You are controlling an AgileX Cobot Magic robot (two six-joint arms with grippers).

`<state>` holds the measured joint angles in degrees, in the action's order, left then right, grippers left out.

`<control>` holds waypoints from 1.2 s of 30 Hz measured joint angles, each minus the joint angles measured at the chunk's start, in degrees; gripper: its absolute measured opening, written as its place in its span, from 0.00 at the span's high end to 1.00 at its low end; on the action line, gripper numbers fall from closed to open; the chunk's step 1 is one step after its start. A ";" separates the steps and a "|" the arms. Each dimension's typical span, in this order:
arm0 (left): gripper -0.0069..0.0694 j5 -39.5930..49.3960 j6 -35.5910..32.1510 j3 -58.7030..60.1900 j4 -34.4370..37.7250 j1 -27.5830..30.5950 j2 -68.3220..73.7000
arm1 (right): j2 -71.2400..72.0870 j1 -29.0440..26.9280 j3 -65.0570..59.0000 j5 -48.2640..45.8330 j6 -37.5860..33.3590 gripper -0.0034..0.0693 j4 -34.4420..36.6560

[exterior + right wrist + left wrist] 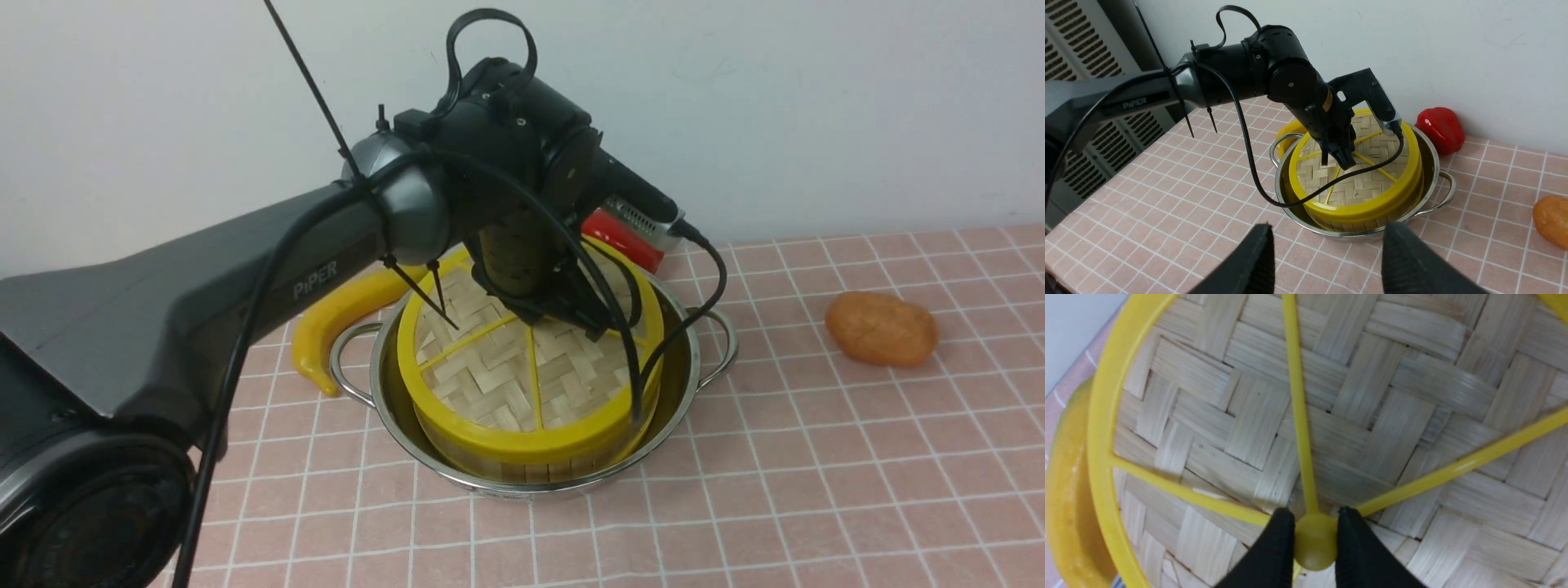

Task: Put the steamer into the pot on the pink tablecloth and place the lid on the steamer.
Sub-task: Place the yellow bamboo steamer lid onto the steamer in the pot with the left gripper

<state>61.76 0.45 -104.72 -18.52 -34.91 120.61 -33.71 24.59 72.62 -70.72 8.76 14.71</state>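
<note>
One lid (490, 384), woven bamboo with yellow rim and spokes: it lay on the steamer (522, 472), which sat in the pot (682, 420), toward the back edge of the pink tablecloth (784, 506). One left gripper (1315, 539): fingers drawn nearly together, slightly parted, pinched on the yellow hub (1315, 543) at the lid's centre. One right gripper (1327, 257): fingers spread wide, nothing between them.

By view: the left wrist view gave the hub between the fingertips, which the arm hid in the front view. The right wrist view alone showed a slatted grey panel (1086, 122) beyond the cloth's left edge, and the red pepper (1440, 130) whole; the front view had it partly covered.

Count: one steamer; one pot, two loop handles; one yellow banana (326, 335), just beside the pot's left handle; one red pepper, behind the pot, near the cloth's back edge; one brown, bread-like item (882, 328), well apart, toward the back right corner.
</note>
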 joint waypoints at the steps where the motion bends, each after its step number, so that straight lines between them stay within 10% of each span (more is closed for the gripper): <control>1: 0.76 -0.01 0.00 0.00 0.00 0.00 0.08 | 0.00 0.00 0.00 0.00 0.00 0.45 0.00; 23: 0.60 -1.60 -0.45 -0.09 0.42 0.58 0.13 | 0.00 0.00 0.00 0.00 0.00 0.45 0.89; 36: 0.68 -1.61 -0.05 -0.09 0.65 0.58 0.13 | 0.00 0.00 0.00 0.00 0.00 0.45 1.12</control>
<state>60.14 0.40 -104.80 -17.87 -34.34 120.74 -33.71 24.59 72.62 -70.72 8.76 15.83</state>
